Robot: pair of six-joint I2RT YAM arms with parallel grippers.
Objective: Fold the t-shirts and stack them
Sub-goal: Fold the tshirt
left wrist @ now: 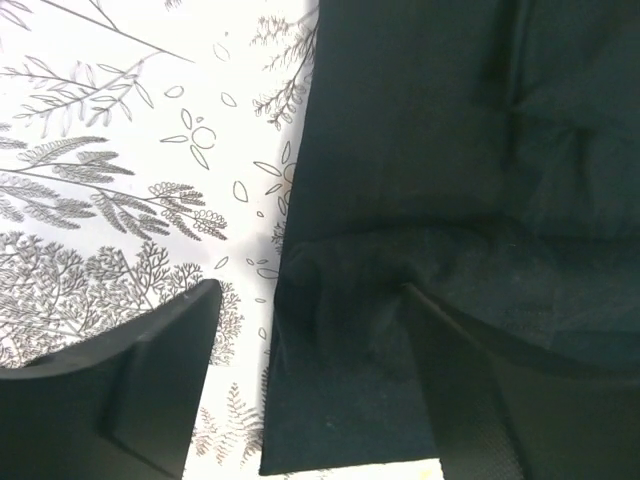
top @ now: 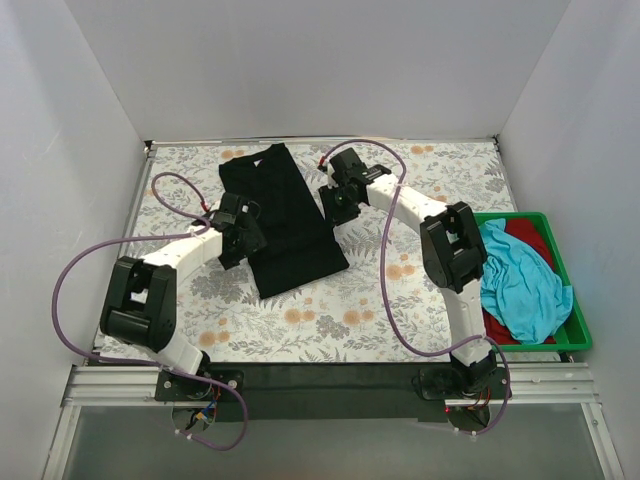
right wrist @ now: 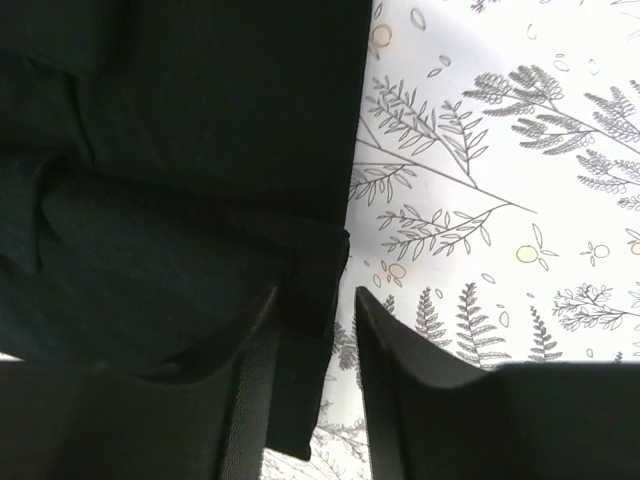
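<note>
Now the black shirt (top: 285, 215) lies as a long folded strip in the middle of the table (top: 400, 290), slanting away from the arms, with a gripper at each long edge. The left gripper (left wrist: 310, 290) stands wide, straddling the cloth's left edge with nothing clamped. The right gripper (right wrist: 313, 295) is only narrowly parted, and a folded lip of the shirt's right edge sits between its fingers, apparently brushing the inner one. That looks like the danger spot: if the right arm lifts away, the lip could snag and drag the fold open. On the left, rumpled cloth bunches by the inner finger, so a sideways exit could skew the strip. The turquoise shirt (top: 520, 285) and red shirt (top: 530, 232) sit crumpled in the green tray (top: 580, 335) at the right, not yet folded.
</note>
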